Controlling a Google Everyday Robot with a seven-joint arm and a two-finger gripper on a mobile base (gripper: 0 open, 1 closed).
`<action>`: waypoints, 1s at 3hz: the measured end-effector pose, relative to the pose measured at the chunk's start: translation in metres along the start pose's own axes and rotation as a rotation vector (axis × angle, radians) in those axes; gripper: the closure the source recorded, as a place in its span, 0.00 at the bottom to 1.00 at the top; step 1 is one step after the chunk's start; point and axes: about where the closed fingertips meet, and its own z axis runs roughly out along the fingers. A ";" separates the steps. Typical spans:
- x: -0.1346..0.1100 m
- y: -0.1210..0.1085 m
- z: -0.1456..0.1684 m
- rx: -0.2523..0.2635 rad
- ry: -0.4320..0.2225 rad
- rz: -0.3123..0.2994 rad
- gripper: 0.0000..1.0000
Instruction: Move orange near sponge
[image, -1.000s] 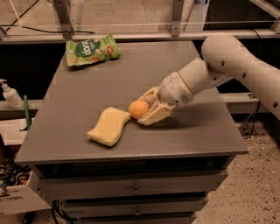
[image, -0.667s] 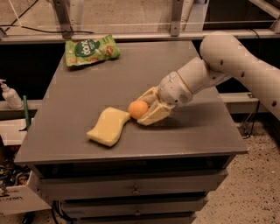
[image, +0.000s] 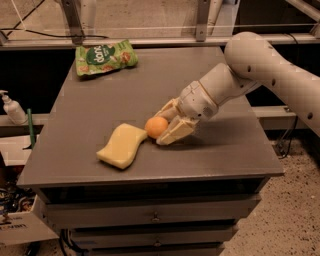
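The small round orange (image: 156, 127) sits between the fingers of my gripper (image: 163, 126), low over the grey table top (image: 100, 100). The fingers reach in from the right on both sides of the fruit and are opening. The pale yellow sponge (image: 122, 145) lies flat just left of the orange, its upper right corner touching or nearly touching the fruit. The white arm (image: 260, 65) comes in from the upper right.
A green snack bag (image: 106, 56) lies at the table's far left corner. A white pump bottle (image: 11, 108) stands on a lower shelf at the left. Drawers (image: 155, 216) front the cabinet below the table's near edge.
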 end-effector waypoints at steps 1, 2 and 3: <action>0.000 0.000 0.000 0.000 0.000 0.000 0.00; -0.005 0.003 0.003 -0.026 0.057 -0.040 0.00; -0.010 0.001 -0.003 -0.023 0.100 -0.074 0.00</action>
